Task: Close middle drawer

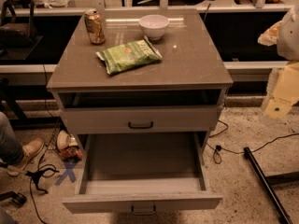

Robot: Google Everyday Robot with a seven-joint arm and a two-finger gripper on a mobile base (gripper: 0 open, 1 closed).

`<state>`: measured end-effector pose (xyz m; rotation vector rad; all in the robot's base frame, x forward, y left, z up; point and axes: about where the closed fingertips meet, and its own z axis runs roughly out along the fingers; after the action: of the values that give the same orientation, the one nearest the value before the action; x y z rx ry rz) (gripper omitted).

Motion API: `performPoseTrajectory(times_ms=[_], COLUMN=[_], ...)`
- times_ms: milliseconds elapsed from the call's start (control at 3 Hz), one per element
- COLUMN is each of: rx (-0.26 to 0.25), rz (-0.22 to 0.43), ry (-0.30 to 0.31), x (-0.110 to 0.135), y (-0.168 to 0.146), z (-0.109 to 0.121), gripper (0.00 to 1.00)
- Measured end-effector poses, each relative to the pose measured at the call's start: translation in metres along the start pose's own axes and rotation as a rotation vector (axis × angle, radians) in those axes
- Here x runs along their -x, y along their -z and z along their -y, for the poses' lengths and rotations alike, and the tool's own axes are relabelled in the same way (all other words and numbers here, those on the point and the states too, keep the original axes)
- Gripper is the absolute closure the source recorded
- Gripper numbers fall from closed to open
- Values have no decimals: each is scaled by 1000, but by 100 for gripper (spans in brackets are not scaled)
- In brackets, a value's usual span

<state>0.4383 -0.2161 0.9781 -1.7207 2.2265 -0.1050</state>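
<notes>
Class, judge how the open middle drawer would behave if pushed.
The middle drawer looks empty, so probably light. It is wide, so an off-centre push might skew it. The pincer is at the right edge, apart from it.

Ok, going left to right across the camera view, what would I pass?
Person's shoe on the floor → soda can → green chip bag → white bowl → gripper, right of the cabinet. The open middle drawer spans the centre, so I skip it.

Cabinet top: can rear left, bowl rear centre, chip bag in front of both. Gripper at right edge, apart from it.
</notes>
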Motion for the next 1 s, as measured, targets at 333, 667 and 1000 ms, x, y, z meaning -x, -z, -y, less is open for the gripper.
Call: performPoseTrajectory(times_ms=[333,667,1000], rx=[0,71,206], rz=[0,10,22], ry=[0,-49,-140], x=[0,-8,-19], y=[0,-24,-81], z=[0,-7,-28], gripper=[0,0,0])
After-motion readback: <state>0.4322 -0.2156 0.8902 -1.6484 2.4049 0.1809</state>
